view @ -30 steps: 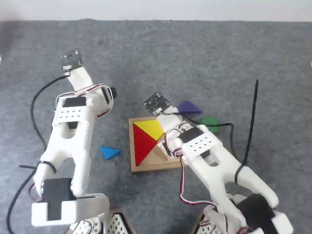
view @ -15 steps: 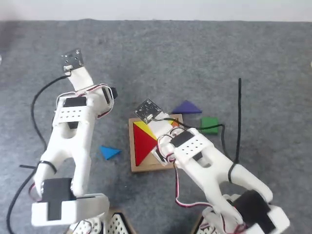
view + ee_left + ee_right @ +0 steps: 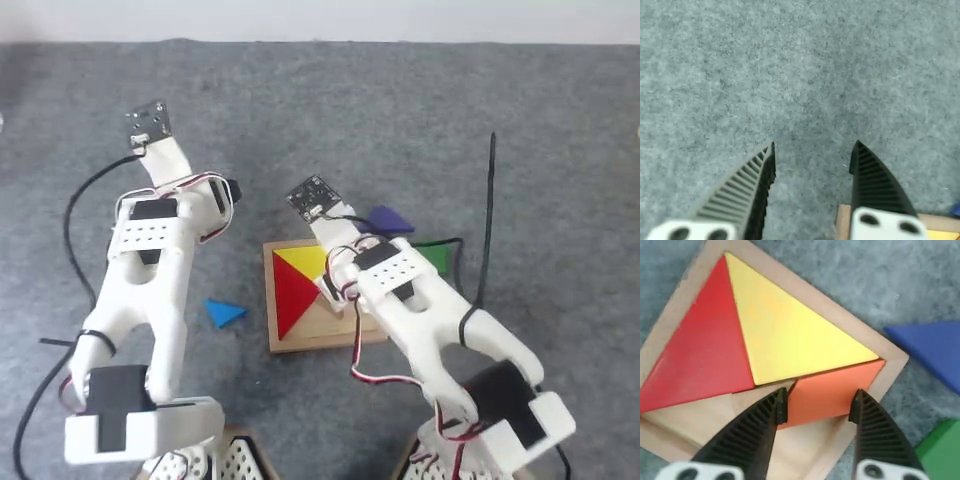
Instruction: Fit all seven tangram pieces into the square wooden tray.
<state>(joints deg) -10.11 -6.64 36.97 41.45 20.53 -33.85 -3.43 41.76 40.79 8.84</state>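
Setting: a grey carpeted table (image 3: 400,120) seen from above, with two white arms side by side at its near edge.
Tray: the square wooden tray (image 3: 300,345) lies flat near the middle of the table, between the two arms.
Pieces in tray: a large yellow triangle (image 3: 305,262) fills the far part. A large red triangle (image 3: 292,295) fills the left part, edge to edge with the yellow one. An orange piece (image 3: 815,405) lies flat against one of the yellow triangle's shorter edges, toward the tray's right. Bare wood shows in the near part.
Pieces on carpet: a small blue triangle (image 3: 225,313) lies left of the tray, apart from it. A purple triangle (image 3: 390,220) lies just beyond the tray's far right corner. A green piece (image 3: 435,258) lies right of the tray, partly hidden by the arm.
Right arm (image 3: 410,300): leans in over the right side of the tray.
Right claw (image 3: 820,391): sits low over the orange piece, its jaws parted about as wide as the piece, one tip at each side. Whether the tips press on it cannot be told.
Left arm (image 3: 150,270): stands left of the tray.
Left claw (image 3: 812,150): hangs over bare carpet just beyond a corner of the tray, its jaws spread wide with nothing between them.
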